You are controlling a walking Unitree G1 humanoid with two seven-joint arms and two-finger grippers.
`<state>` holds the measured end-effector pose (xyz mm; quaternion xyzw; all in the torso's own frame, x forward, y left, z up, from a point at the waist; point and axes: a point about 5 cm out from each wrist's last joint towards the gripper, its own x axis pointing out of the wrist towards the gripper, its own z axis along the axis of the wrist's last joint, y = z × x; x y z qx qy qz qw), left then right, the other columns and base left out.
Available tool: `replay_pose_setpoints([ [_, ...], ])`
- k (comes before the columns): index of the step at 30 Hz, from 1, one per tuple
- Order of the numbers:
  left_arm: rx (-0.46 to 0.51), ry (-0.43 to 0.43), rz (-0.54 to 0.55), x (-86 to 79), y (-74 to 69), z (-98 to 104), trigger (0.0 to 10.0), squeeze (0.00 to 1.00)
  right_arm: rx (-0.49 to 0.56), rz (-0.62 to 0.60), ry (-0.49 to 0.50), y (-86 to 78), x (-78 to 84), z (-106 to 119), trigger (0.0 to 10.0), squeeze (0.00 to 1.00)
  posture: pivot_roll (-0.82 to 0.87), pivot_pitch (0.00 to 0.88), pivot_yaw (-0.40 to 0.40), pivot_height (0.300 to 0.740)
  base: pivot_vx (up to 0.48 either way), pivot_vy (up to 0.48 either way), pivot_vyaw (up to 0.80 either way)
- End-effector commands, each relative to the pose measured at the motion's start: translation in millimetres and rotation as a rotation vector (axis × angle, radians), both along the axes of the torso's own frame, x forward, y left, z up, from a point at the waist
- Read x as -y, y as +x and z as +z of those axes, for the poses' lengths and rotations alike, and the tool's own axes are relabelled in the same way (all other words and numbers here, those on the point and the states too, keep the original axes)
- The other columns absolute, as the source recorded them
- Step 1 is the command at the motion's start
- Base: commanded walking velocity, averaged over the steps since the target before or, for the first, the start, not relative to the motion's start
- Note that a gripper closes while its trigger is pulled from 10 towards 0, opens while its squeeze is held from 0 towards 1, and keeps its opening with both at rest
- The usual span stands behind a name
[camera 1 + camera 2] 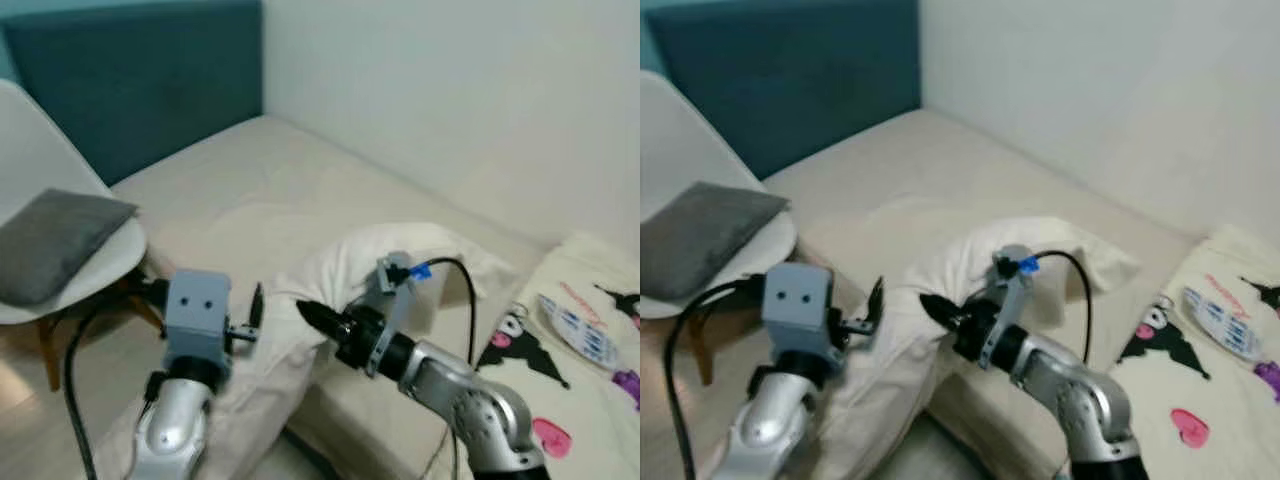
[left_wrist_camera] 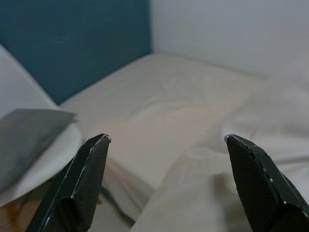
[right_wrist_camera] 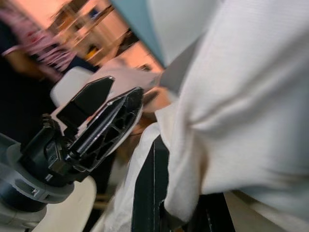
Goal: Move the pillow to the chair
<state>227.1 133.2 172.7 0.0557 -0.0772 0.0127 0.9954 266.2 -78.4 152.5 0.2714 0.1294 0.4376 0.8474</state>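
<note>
A: Where is the pillow (image 1: pixel 400 262)?
B: In the air, held by the right gripper; the blanket (image 1: pixel 580 350) is lying to its right.
A: And the chair (image 1: pixel 40 160)?
B: Standing left of the bed; a cushion (image 1: pixel 55 240) is resting on its seat.

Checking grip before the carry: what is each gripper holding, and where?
Right gripper pinches the white pillow at its near edge; left gripper is open, holding nothing.

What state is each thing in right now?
White pillow: hanging in the air, one end pinched.
Right end effector: shut on the pillow's cloth.
Left end effector: open, holding nothing, beside the pillow.
White chair: upright.
Grey cushion: lying on the chair seat.
</note>
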Motion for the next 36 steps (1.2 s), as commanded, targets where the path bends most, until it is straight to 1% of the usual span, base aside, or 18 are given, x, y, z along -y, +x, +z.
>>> replay_pose_setpoints([
  [1, -0.022, 0.004, -0.012, 3.6, -1.7, -4.3, 10.0, 0.0, 0.086, -0.001, 0.038, 0.7, 2.8, 15.1, 0.0, 0.0, 0.09, 0.0, -0.124, 0.74, 0.0, 0.0, 0.8],
  [13, -0.027, 0.006, -0.013, 4.8, -1.3, -6.2, 10.0, 0.0, 0.091, 0.003, 0.026, 0.7, 3.3, 13.1, 0.0, 0.0, 0.1, 0.0, -0.129, 0.74, 0.0, 0.0, 0.8],
  [14, -0.027, 0.006, -0.014, 4.9, -1.2, -6.3, 10.0, 0.0, 0.092, 0.002, 0.025, 0.7, 3.2, 12.8, 8.4, 0.0, 0.1, 0.0, -0.129, 0.74, 0.0, 0.0, 0.8],
  [16, -0.027, 0.007, -0.014, 4.9, -1.1, -6.3, 10.0, 0.0, 0.092, 0.002, 0.024, 0.8, 3.2, 12.7, 8.4, 0.0, 0.1, 0.0, -0.129, 0.74, 0.0, 0.0, 0.8],
  [17, -0.028, 0.007, -0.015, 5.0, -1.2, -6.6, 10.0, 0.0, 0.094, 0.003, 0.022, 0.5, 3.1, 12.6, 2.2, 0.0, 0.09, 0.0, -0.128, 0.74, 0.0, 0.0, 0.8],
  [18, -0.028, 0.007, -0.015, 5.0, -1.2, -6.6, 10.0, 0.0, 0.094, 0.003, 0.022, 0.5, 3.1, 12.6, 2.2, 0.0, 0.09, 0.0, -0.128, 0.74, 0.0, 0.0, 0.8],
  [19, -0.028, 0.007, -0.016, 5.2, -1.3, -6.9, 10.0, 0.0, 0.097, 0.007, 0.02, 0.3, 3.0, 12.5, 0.0, 0.0, 0.09, 0.0, -0.128, 0.74, 0.0, 0.0, 0.8],
  [26, -0.03, 0.009, -0.019, 5.6, -1.4, -7.7, 10.0, 0.0, 0.099, 0.011, 0.017, -0.5, 2.8, 11.5, 0.0, 0.0, 0.09, 0.0, -0.127, 0.74, 0.0, 0.0, 0.8],
  [27, -0.03, 0.009, -0.02, 5.6, -1.4, -7.7, 10.0, 0.0, 0.101, 0.011, 0.017, -0.7, 2.7, 11.5, 10.0, 0.0, 0.09, 0.0, -0.126, 0.74, 0.0, 0.0, 0.8],
  [36, -0.028, 0.012, -0.021, 5.9, -0.4, -6.9, 10.0, 0.0, 0.11, 0.015, 0.016, -0.3, 2.2, 12.1, 10.0, 0.0, 0.1, 0.0, -0.129, 0.74, 0.0, 0.0, 0.8],
])
